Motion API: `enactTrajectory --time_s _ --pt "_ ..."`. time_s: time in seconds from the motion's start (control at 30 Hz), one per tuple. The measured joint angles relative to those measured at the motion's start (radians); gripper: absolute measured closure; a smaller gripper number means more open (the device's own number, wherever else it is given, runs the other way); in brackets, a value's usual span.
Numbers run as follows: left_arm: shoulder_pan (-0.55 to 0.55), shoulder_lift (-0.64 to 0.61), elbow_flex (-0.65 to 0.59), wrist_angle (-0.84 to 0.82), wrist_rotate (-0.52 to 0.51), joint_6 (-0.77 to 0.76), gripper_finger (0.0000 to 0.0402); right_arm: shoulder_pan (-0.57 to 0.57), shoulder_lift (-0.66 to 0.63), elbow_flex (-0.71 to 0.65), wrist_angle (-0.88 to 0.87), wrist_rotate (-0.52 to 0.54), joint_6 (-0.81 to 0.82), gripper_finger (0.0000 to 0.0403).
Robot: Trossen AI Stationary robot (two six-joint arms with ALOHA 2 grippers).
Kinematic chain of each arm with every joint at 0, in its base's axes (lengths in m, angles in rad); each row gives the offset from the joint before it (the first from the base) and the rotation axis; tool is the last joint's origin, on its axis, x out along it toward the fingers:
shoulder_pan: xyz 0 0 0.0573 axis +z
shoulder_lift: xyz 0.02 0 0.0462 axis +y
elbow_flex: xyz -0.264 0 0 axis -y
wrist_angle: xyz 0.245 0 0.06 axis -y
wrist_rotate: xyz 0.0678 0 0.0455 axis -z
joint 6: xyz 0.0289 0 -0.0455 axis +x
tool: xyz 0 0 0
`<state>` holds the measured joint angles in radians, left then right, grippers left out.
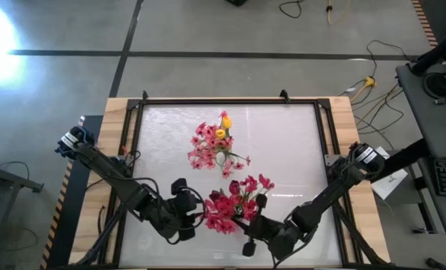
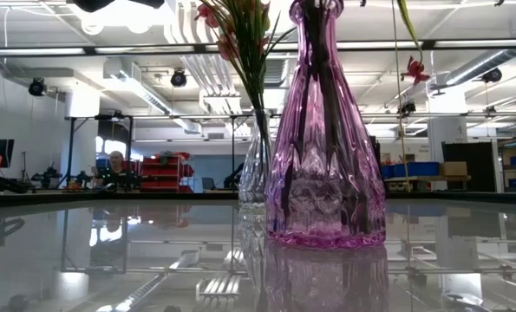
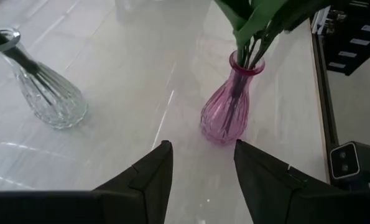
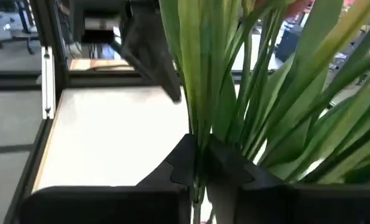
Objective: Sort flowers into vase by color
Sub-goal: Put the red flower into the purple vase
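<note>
Pinched almost shut by the right gripper (image 4: 200, 163), a green stem (image 4: 194, 93) was held over the pink vase (image 3: 229, 104), which could be tipped if dragged; left gripper (image 3: 200, 163) gaped empty nearby.

A glossy white table top (image 1: 282, 150) reflects the ceiling lights like polished glass, framed by pale, matt bare wood (image 1: 114, 120) at its edges. A pink vase (image 2: 325, 147) of translucent, shiny glass has pressed facets low on its body. A clear vase (image 3: 48, 96) is cut glass with a ribbed, sparkling pattern. The flowers (image 1: 234, 202) look like cloth and plastic: soft matt petals, smooth green stems (image 4: 222, 74) and leaves with a slight sheen. Both arms' fingers (image 3: 150, 180) are dark, matt plastic.
</note>
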<state>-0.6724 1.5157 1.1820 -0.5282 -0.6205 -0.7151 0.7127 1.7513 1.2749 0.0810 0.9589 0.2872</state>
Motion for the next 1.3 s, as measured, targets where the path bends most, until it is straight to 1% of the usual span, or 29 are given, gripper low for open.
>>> enactTrajectory --time_s 0.1,0.17,0.27,0.33,0.43,0.53,0.67,0.73,0.83,0.93,1.03,1.13,1.3 --pt "-0.003 -0.022 -0.001 -0.030 0.001 0.000 0.0245 0.000 0.001 -0.004 -0.010 -0.031 -0.011 0.0334" --pt "-0.005 -0.040 -0.001 -0.048 0.001 0.000 0.0245 0.000 0.001 0.001 -0.011 -0.033 -0.014 0.0306" --pt "-0.011 -0.079 -0.001 -0.077 0.000 0.000 0.0245 0.009 -0.003 0.023 -0.013 -0.037 -0.062 0.0270" --pt "-0.021 -0.112 -0.014 -0.086 -0.005 0.000 0.0245 0.015 -0.012 0.052 -0.021 -0.057 -0.086 0.0253" --pt "-0.037 -0.171 -0.057 -0.090 -0.034 -0.013 0.0245 0.022 -0.032 0.115 -0.115 -0.080 -0.053 0.0235" --pt "-0.049 -0.235 -0.117 -0.081 -0.071 -0.050 0.0245 0.025 -0.046 0.182 -0.285 -0.160 0.016 0.0223" --pt "-0.052 -0.300 -0.194 -0.064 -0.077 -0.083 0.0245 0.025 -0.048 0.270 -0.456 -0.233 0.091 0.0215" --pt "-0.052 -0.322 -0.218 -0.052 -0.078 -0.083 0.0245 0.025 -0.050 0.295 -0.503 -0.253 0.116 0.0211" --pt "-0.052 -0.343 -0.239 -0.048 -0.079 -0.083 0.0245 0.025 -0.050 0.312 -0.527 -0.291 0.123 0.0205" --pt "-0.053 -0.364 -0.250 -0.049 -0.098 -0.080 0.0245 0.025 -0.050 0.330 -0.540 -0.351 0.127 0.0198" --pt "-0.053 -0.390 -0.252 -0.048 -0.115 -0.066 0.0245 0.024 -0.054 0.348 -0.592 -0.414 0.175 0.0191" --pt "-0.053 -0.416 -0.246 -0.048 -0.115 -0.014 0.0245 0.023 -0.062 0.384 -0.684 -0.457 0.222 0.0187" --pt "-0.052 -0.459 -0.245 -0.051 -0.115 0.051 0.0247 0.020 -0.091 0.459 -0.831 -0.572 0.274 0.0193"
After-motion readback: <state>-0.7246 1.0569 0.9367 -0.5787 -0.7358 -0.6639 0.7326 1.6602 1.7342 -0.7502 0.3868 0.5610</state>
